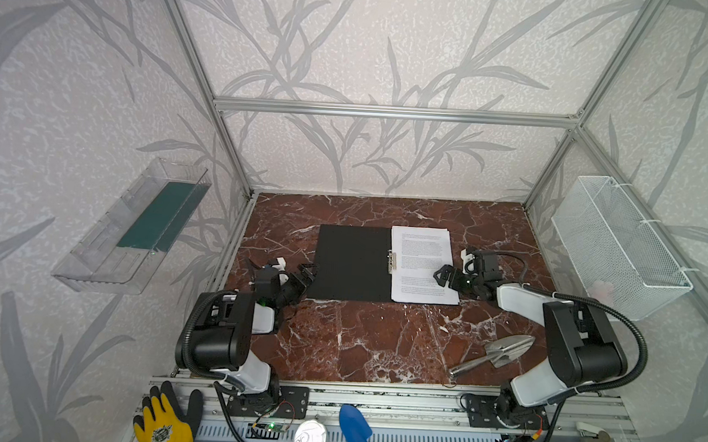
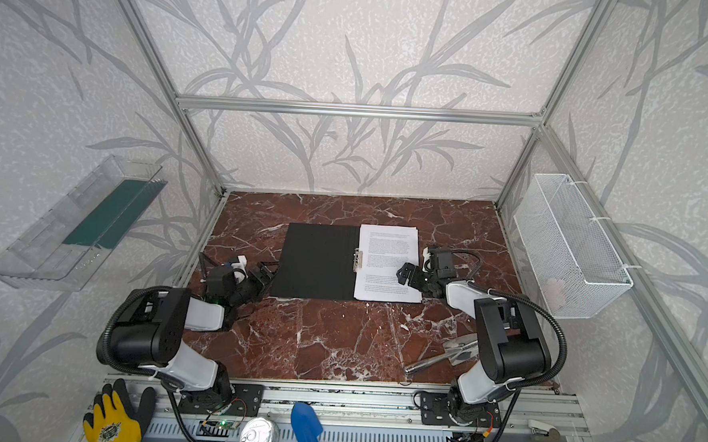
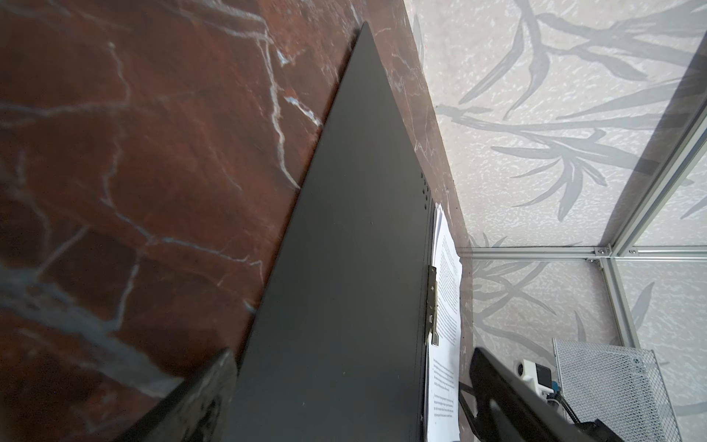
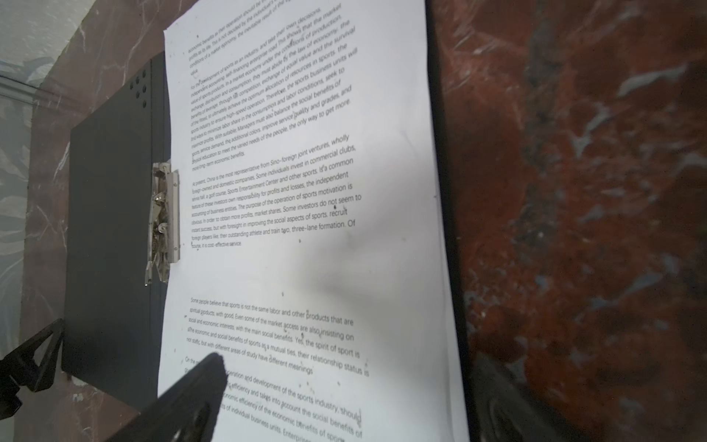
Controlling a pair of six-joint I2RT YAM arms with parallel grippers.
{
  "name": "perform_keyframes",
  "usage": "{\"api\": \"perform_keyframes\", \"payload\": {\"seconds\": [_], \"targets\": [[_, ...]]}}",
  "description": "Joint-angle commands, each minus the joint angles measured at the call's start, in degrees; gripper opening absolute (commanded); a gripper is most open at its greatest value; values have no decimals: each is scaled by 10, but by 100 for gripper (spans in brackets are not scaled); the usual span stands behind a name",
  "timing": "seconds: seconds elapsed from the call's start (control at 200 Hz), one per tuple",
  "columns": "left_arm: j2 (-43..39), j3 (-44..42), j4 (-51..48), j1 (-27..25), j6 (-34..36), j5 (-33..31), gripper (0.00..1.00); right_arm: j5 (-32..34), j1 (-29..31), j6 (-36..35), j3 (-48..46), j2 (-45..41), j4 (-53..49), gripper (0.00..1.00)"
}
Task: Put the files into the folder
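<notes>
The top sheet of the files (image 4: 306, 191) carries black English print about the sports business. The right wrist view gives whole lines: "Some investors do not seem to", "three-lane formation. Of", "Some people believe that sports is not the same labor and other products that are", "the spirit of sport is". In both top views this print (image 1: 423, 250) (image 2: 388, 253) is too small to read, as is the emblem on the yellow glove (image 1: 162, 430) (image 2: 110, 429).

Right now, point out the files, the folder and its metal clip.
files (image 1: 420, 261): in a top view, middle of top sheet.
folder (image 1: 352, 263): in a top view, bare black inside cover.
metal clip (image 4: 164, 214): right wrist view, middle of the clip.
</notes>
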Motion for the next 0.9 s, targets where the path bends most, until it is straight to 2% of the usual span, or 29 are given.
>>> {"api": "perform_keyframes", "payload": {"seconds": [0.0, 0.145, 0.32, 0.45, 0.58, 0.665, 0.895], "targets": [[-38, -7, -27, -64, -49, 124, 95, -102, 26, 11, 2, 7, -39, 99], [-119, 18, -73, -108, -50, 128, 95, -102, 22, 8, 2, 1, -43, 99], [-246, 83, -270, -162, 22, 103, 98, -102, 20, 5, 2, -9, -49, 99], [-282, 124, -314, -224, 41, 71, 99, -103, 20, 5, 1, -20, -50, 99], [-258, 179, -348, -288, 71, 47, 99, -112, 16, 9, -2, -28, -47, 99], [-216, 221, -354, -330, 93, 43, 99, -120, 12, 15, -7, -38, -40, 99], [-97, 351, -430, -443, 191, -24, 99, -117, -12, 27, -28, -82, -36, 99]]}}
